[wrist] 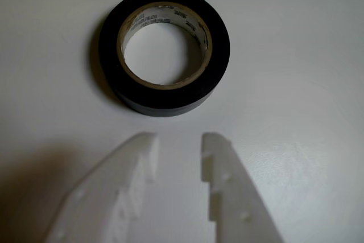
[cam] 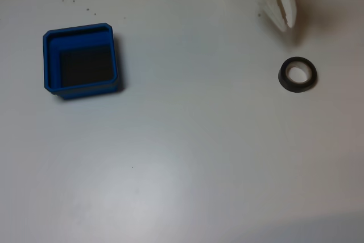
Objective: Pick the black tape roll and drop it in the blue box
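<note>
Just short of black tape roll [wrist: 164,52], hand [wrist: 177,141] gapes.

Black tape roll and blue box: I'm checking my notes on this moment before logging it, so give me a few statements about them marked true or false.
1. The black tape roll lies flat on the table. True.
2. The tape roll sits inside the blue box. False: it lies on the table, far from the box.
3. The gripper is clamped on the roll. False: its fingers are apart, short of the roll.
4. The box holds nothing. True.
</note>
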Controlling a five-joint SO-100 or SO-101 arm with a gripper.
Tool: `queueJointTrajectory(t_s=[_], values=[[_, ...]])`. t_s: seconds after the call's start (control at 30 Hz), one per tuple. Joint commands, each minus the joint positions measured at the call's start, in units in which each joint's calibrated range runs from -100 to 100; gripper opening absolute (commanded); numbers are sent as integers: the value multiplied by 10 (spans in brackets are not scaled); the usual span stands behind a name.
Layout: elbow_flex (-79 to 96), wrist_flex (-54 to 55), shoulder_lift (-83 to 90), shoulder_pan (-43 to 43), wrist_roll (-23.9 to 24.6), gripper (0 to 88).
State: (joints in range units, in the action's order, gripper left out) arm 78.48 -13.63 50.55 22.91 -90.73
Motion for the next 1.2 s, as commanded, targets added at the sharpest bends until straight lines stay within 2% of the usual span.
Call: queueJointTrajectory(t_s=[0.0,0.2,0.33,0.47,0.83,1.17], values=[[-89,-8,-61,3,2,16],[-258,-185,-156,2,5,16],[-403,-311,-225,2,46,16],[-523,-382,-304,3,69,16],[-675,-415,-509,-5,69,16],[-739,-415,-557,-21,69,16]])
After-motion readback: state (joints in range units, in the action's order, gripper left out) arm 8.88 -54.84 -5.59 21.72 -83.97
